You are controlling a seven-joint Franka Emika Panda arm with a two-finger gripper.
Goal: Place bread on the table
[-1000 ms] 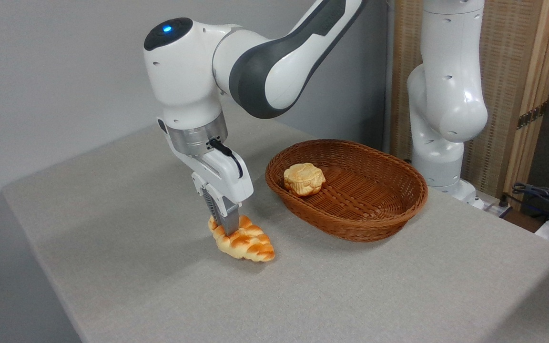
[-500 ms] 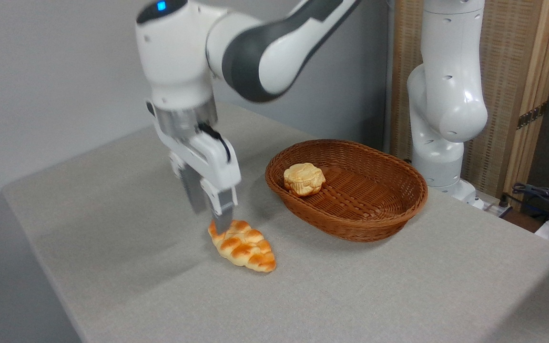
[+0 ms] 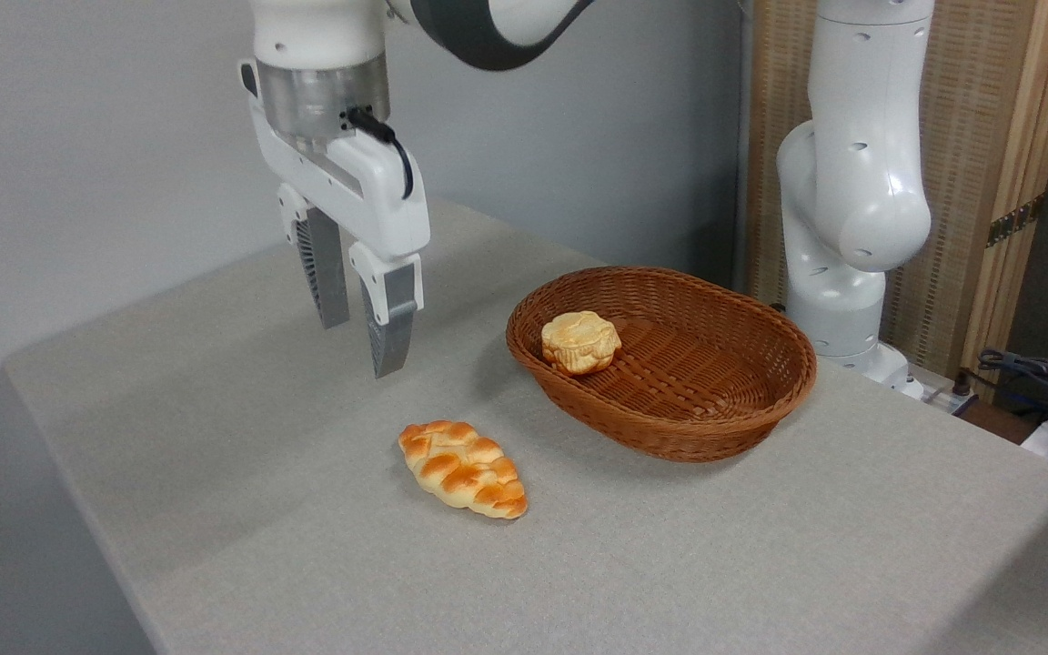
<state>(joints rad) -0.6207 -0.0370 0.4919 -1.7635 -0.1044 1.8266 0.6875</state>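
The braided golden-orange bread (image 3: 463, 468) lies flat on the grey-beige table (image 3: 242, 491), left of the basket and free of any grip. My gripper (image 3: 361, 346) hangs well above the table, up and to the left of the loaf, pointing down. Its two grey fingers (image 3: 391, 318) stand apart with nothing between them.
A brown oval wicker basket (image 3: 724, 400) sits right of the bread with a small round pale-tan bun (image 3: 580, 341) in its left end. The arm's white base (image 3: 842, 300) rises behind the basket. Cables (image 3: 1033, 377) lie off the table's right edge.
The gripper let go of the bread, opened and rose up and to the left. The loaf settled flat on the table and stays there.
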